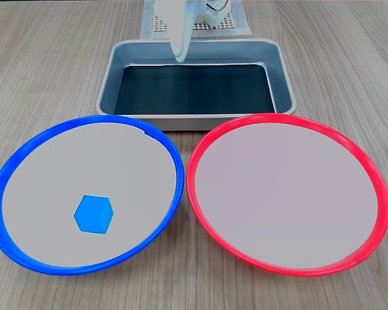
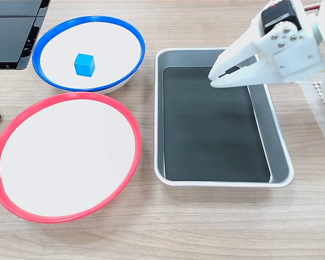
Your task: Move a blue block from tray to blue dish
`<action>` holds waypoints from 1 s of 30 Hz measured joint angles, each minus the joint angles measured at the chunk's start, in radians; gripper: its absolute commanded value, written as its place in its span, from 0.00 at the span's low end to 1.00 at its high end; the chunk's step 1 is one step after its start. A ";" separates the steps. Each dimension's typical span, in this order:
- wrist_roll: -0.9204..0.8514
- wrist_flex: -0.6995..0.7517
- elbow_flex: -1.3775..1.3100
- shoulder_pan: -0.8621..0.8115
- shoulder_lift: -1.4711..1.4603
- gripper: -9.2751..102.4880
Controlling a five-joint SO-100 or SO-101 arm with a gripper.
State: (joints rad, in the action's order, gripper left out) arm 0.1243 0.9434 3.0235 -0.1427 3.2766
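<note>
One blue block (image 2: 84,64) inside blue dish (image 2: 54,76), unobscured.

Block (image 1: 92,214) in dish (image 1: 26,148), tray (image 1: 281,71) behind.

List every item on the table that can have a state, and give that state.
blue block: resting inside the blue dish, free of the gripper.
blue dish: holds the block.
red dish: nothing in it.
tray: dark floor bare.
gripper: above the tray, fingers nearly together, holding nothing.
</note>
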 measured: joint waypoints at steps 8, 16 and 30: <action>0.008 0.054 0.000 0.000 0.026 0.08; 0.008 0.054 0.000 0.000 0.026 0.08; 0.008 0.054 0.000 0.000 0.026 0.08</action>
State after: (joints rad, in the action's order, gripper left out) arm 0.1319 0.9971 3.0235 -0.1427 3.3027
